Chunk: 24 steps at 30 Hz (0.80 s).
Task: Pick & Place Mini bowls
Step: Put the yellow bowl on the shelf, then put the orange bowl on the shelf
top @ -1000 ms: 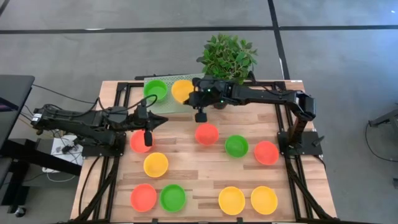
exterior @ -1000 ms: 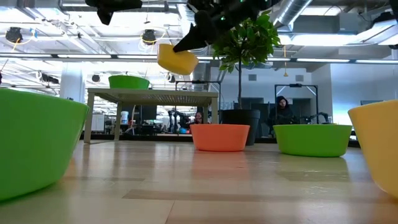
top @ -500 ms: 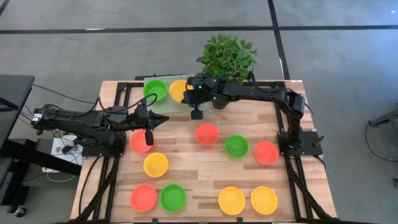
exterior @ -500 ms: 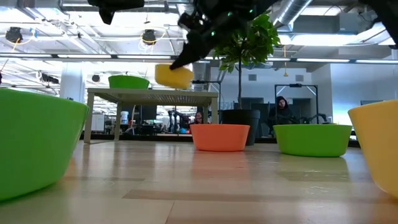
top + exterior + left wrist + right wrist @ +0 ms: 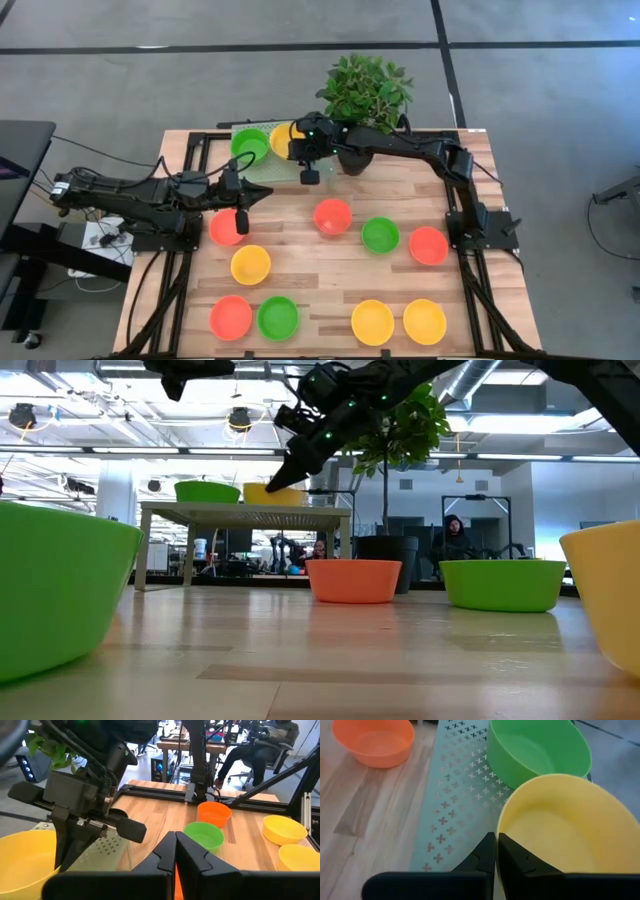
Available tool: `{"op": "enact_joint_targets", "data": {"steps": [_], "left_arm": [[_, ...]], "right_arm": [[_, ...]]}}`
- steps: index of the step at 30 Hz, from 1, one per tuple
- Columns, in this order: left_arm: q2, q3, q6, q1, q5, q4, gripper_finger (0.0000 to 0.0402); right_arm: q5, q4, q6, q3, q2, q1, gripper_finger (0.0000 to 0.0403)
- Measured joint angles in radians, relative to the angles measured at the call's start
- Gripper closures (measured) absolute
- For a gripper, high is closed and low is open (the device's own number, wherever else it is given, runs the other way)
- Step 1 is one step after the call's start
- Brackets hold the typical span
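Right gripper [image 5: 297, 152] has your yellow bowl [image 5: 284, 139] pinched by its near rim, fingers closed on it, over the pale perforated tray [image 5: 262, 165] at the table's far edge. It sits just beside the green bowl [image 5: 249, 144], with the potted plant [image 5: 365, 92] close on the other side, so you've got little room there. Your left gripper [image 5: 240, 220] hangs with fingers together over a red bowl [image 5: 224, 229] by the left edge. Other bowls dot the wooden table [image 5: 320, 258]. No readable writing anywhere.

Bare wood [image 5: 290, 215] lies open between the raised tray [image 5: 262, 168] and the bowls.
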<state>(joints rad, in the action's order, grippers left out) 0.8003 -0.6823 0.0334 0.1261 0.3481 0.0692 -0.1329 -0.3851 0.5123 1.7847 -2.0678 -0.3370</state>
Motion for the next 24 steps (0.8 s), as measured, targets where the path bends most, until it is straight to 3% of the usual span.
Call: {"op": "enact_joint_targets", "data": {"steps": [15, 24], "left_arm": [[0.0, 0.0, 0.0, 0.0, 0.0, 0.001, 0.0392], [0.0, 0.0, 0.03, 0.0, 0.0, 0.002, 0.0394]], "right_arm": [[0.0, 0.002, 0.013, -0.001, 0.015, 0.022, 0.0327], [0.002, -0.053, 0.04, -0.001, 0.14, 0.097, 0.0305]]}}
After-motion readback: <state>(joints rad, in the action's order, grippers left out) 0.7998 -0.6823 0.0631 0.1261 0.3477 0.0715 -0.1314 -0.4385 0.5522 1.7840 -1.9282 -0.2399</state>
